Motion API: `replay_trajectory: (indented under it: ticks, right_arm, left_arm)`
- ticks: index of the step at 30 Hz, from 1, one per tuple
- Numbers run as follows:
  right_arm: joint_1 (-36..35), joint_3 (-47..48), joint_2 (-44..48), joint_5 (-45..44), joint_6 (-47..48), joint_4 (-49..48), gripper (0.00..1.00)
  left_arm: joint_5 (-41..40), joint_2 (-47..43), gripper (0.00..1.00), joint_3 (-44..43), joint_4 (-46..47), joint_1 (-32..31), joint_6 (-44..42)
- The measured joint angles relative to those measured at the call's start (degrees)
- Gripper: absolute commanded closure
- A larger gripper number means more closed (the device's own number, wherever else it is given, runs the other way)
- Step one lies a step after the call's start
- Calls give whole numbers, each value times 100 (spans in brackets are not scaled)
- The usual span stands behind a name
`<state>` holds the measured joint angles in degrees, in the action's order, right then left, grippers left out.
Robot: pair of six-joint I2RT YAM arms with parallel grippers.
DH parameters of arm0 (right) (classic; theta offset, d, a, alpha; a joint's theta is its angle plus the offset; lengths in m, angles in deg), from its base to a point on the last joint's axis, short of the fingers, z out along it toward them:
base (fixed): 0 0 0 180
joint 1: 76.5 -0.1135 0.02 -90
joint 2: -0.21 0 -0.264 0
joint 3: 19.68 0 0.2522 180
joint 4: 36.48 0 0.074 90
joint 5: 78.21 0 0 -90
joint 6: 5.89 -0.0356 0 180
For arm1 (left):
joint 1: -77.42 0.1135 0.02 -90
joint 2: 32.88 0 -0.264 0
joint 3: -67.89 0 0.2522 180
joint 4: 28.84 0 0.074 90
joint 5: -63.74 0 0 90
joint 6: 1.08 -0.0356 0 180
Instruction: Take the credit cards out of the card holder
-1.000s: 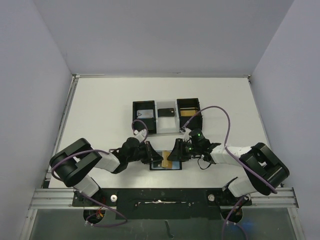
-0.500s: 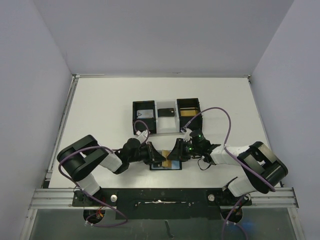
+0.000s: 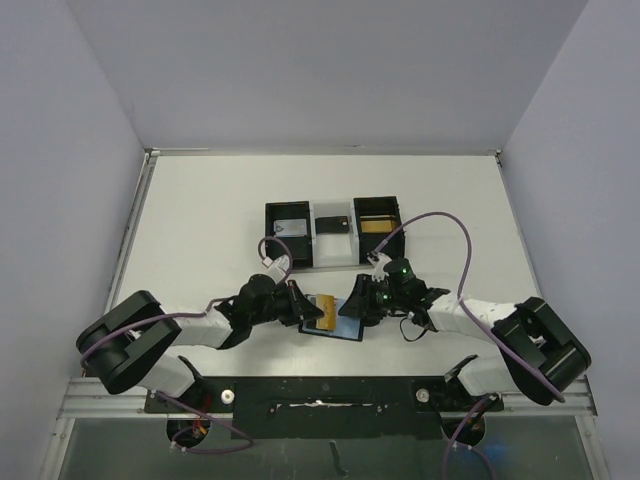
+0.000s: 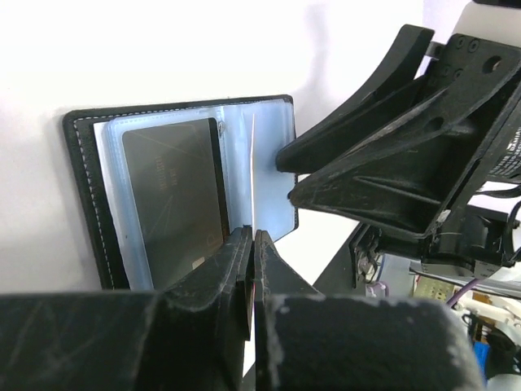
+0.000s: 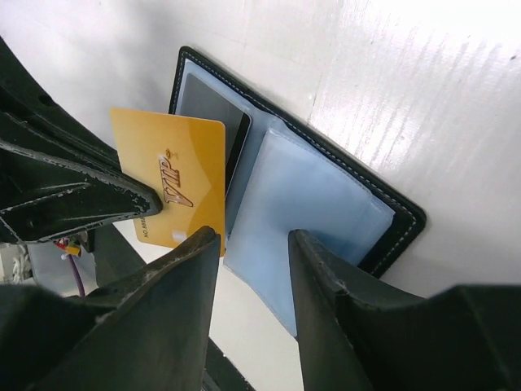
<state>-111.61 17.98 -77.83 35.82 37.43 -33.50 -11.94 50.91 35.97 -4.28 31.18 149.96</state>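
Pulling the gold card (image 5: 175, 191) out looks nearly done. It stands lifted above the open card holder (image 3: 335, 327), which lies near the arm bases, and a second card (image 4: 175, 195) sits pocketed. The left gripper (image 4: 252, 244) is pinched tight on the gold card's edge. The right gripper (image 5: 252, 240), half-spread, straddles the holder's right pocket and grips nothing.

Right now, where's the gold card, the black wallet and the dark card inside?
Gold plastic VIP card (image 5: 175, 183): right wrist view, its face.
Black bifold wallet (image 5: 407, 220): right wrist view, stitched rim.
Dark grey rectangular card (image 4: 171, 191): left wrist view, its middle.
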Motion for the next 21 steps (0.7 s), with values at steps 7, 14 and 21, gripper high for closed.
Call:
replay_trajectory:
  ticks: [7, 14, 21]
  right_arm:
    - [63, 197, 678, -219, 173, 422, 53]
    - [52, 422, 750, -234, 188, 385, 62]
    - [-267, 933, -164, -234, 164, 354, 63]
  left_arm:
    - [-334, -791, 100, -2, -894, 17, -280]
    - [-1034, -1963, 100, 13, -1685, 63, -396]
    - [-1609, -2931, 100, 387, -2332, 144, -428]
